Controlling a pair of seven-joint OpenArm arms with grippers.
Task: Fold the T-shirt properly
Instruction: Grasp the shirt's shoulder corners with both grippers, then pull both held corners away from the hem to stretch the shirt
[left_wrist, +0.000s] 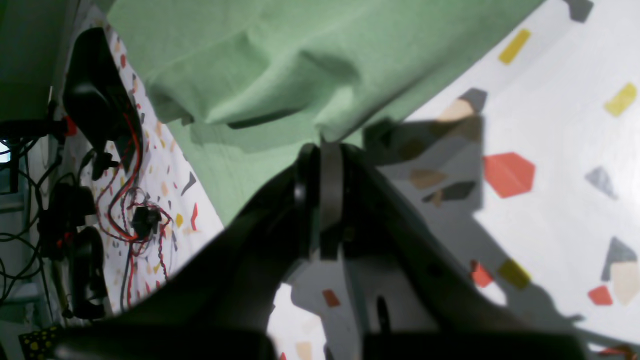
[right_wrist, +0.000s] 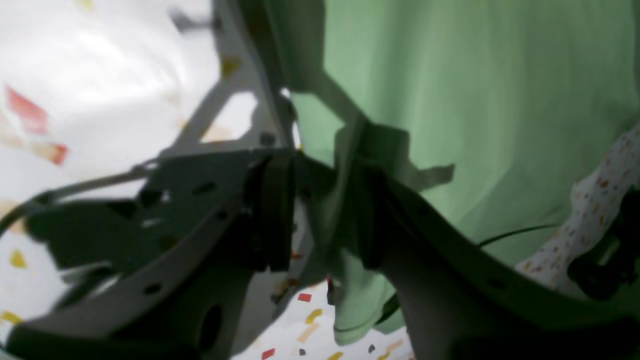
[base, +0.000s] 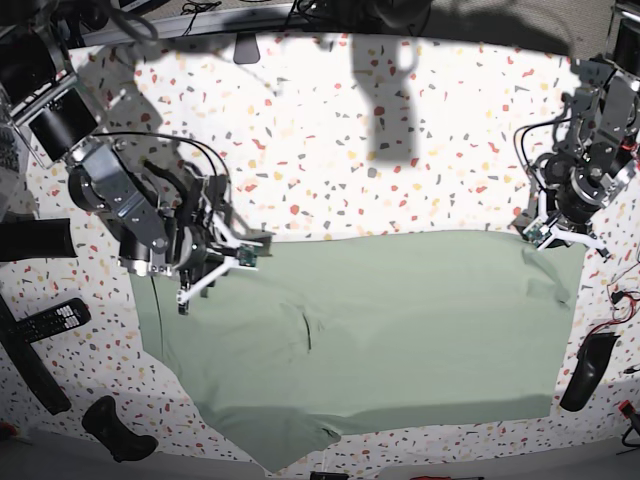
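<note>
1. looking through the left wrist view: the left gripper (left_wrist: 320, 150) has its jaws pressed together on a corner of the large, soft, pale sage-green cloth t-shirt (left_wrist: 280, 60), which fans out beyond the fingertips over the white speckled terrazzo-pattern table (left_wrist: 550, 150). the fabric puckers near the pinch, so it looks light and limp; corners and hems seem the best holds.
2. right wrist view: the right gripper (right_wrist: 320, 210) stands partly open, with a hanging fold of green cloth between its jaws; whether it truly grips, i cannot tell.
3. base view: the shirt lies spread across the table's near half. the left arm reaches down at its far corner on the picture's right; the right arm angles low over the opposite far corner.
</note>
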